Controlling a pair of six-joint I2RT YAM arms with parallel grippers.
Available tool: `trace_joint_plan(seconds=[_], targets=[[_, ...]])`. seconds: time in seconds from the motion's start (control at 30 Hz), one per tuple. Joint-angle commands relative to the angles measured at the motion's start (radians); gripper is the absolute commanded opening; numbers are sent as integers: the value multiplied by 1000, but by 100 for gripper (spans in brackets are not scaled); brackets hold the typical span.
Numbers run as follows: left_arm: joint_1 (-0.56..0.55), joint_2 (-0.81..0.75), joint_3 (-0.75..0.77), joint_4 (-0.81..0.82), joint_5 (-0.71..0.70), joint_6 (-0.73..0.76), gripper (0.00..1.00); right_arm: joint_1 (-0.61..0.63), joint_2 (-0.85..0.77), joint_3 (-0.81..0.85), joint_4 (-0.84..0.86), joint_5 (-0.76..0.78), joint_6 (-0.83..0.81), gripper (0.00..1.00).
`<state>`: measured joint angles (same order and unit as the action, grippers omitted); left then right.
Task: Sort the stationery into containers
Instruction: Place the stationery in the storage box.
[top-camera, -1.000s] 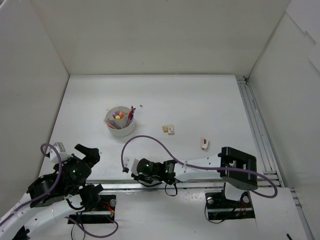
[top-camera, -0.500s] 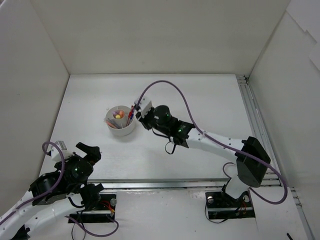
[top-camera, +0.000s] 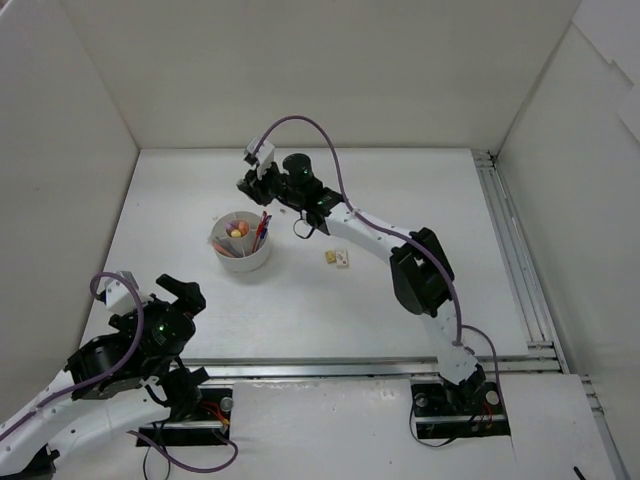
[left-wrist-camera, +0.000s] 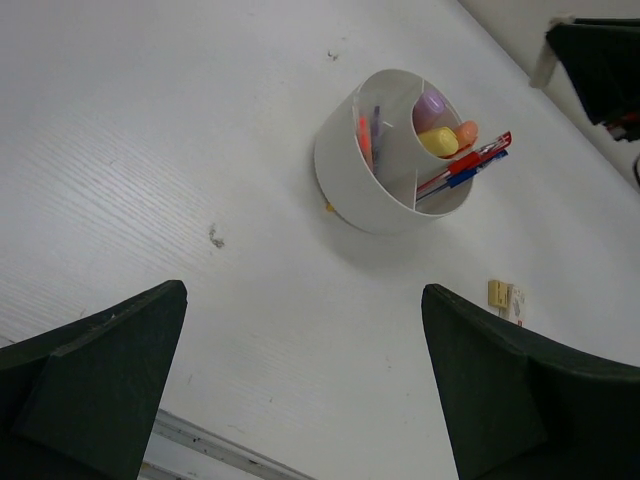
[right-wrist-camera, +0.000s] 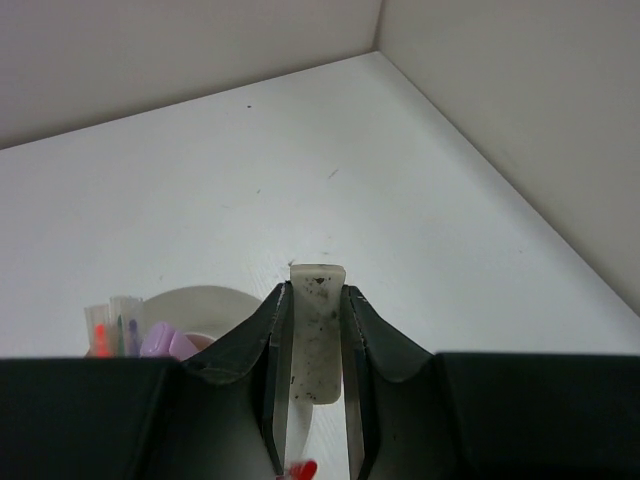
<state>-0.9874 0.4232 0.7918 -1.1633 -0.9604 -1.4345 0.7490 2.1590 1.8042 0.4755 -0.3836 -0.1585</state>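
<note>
Currently, my right gripper (right-wrist-camera: 317, 291) clamps the eraser (right-wrist-camera: 317, 345) at 12 o'clock from the cup (top-camera: 243, 262), presumably staged for a compartment drop; my left gripper (left-wrist-camera: 302, 290) waits, fingers apart.

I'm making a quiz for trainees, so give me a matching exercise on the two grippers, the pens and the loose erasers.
1 left gripper
2 right gripper
3 red and blue pens
4 two loose erasers

A lying on the table
B open
C in the cup
D shut on a white eraser

Pairs: 1-B, 2-D, 3-C, 4-A
</note>
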Motion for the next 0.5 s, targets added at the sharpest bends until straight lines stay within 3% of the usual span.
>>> trace_joint_plan(seconds=[0.0, 0.1, 0.23, 0.33, 0.47], targets=[[-7, 28, 52, 75, -51, 95, 100, -4, 60, 174, 98, -138, 42, 2], [-7, 19, 37, 155, -35, 174, 100, -5, 117, 190, 104, -161, 92, 3], [-7, 12, 34, 161, -38, 177, 100, 7, 96, 113, 140, -153, 96, 3], [-7, 11, 23, 244, -23, 264, 100, 7, 85, 63, 141, -135, 111, 3], [-7, 34, 18, 263, -6, 276, 100, 10, 62, 14, 149, -109, 112, 8]])
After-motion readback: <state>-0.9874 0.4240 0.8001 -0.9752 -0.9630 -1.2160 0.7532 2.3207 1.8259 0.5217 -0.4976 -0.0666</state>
